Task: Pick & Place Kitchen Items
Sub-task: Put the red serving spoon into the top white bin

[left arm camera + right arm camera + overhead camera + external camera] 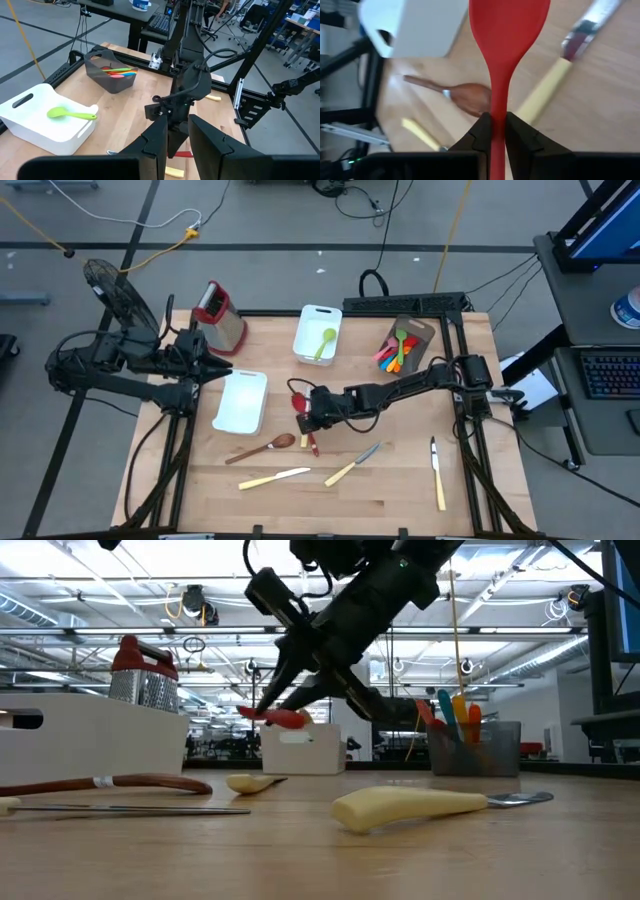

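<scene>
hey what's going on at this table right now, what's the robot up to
The right gripper is out over the middle of the table, shut on a red silicone spoon and holding it above the wood. Under it lie a wooden spoon and four cream-handled knives, not yet picked up. One white tub holds a green spoon; the other tub shows nothing inside. A brown holder contains several colourful utensils. The left gripper waits by the metal grater.
</scene>
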